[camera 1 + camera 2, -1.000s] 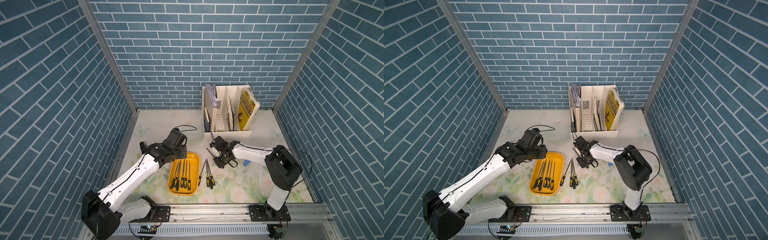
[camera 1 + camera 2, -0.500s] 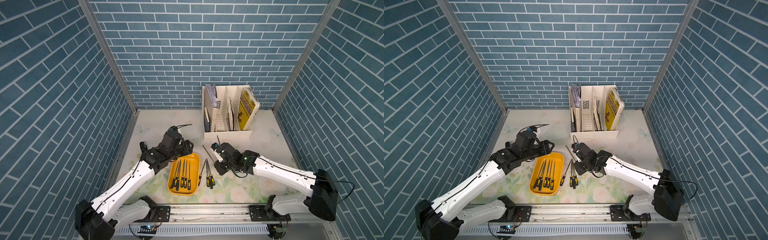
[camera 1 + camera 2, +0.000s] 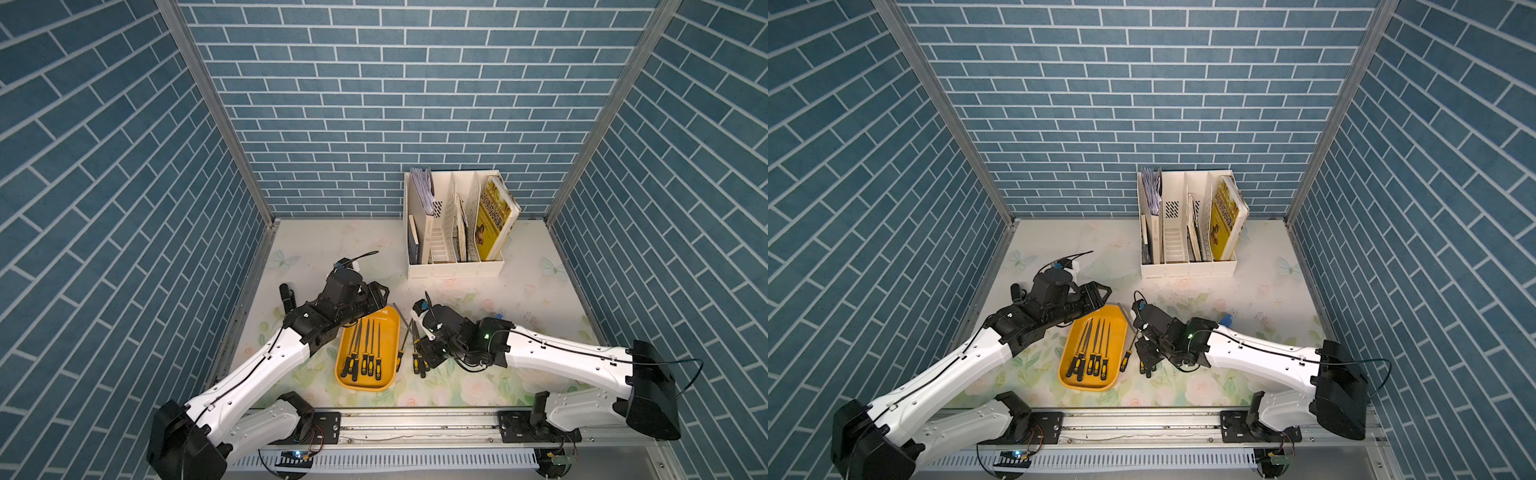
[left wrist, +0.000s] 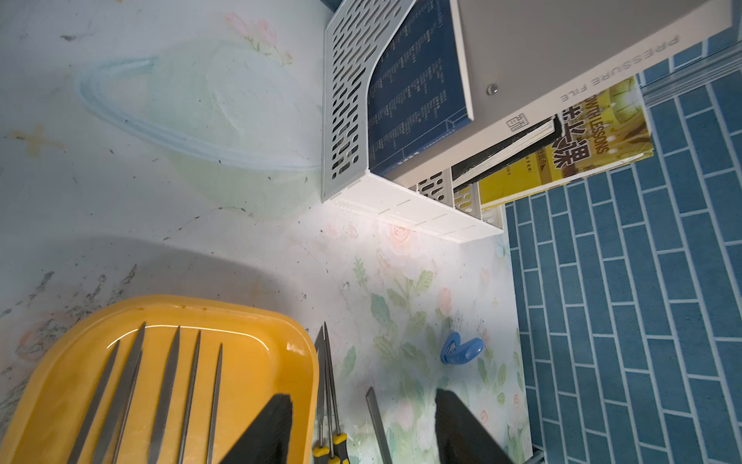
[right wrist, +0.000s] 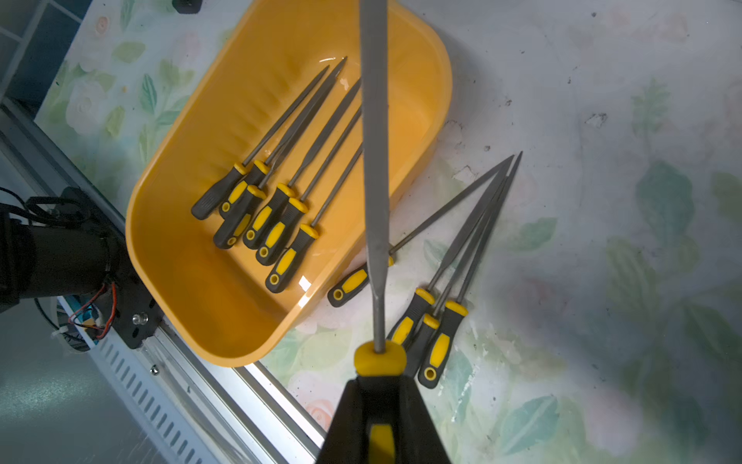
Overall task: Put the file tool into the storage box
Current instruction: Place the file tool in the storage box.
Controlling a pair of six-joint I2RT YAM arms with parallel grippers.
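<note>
Right wrist view: the right gripper (image 5: 379,401) is clamped on the black-and-yellow handle of a flat file (image 5: 374,160). The file's grey blade projects straight out from the jaws and crosses the rim of the storage box (image 5: 160,249). Six files lie inside the yellow tray, handles toward the rail. Four loose files (image 5: 441,321) rest on the floral mat just beside it.

In both top views the right arm lies low, reaching from its base at the rail's right end. Its wrist is bent, so the right gripper (image 3: 422,347) points at the tray's right side. The flat file (image 3: 401,313) slants beside the far right corner of the storage box (image 3: 365,386), outside it.

The left arm rises diagonally from the rail's left end. Its wrist is turned, so the left gripper (image 3: 1105,297) lies tilted downward above the tray's far end, pointing right.

Left wrist view: the left gripper (image 4: 361,438) has its jaws apart and empty. The flat file's tip (image 4: 377,426) shows between the fingers (image 4: 265,434).
</note>
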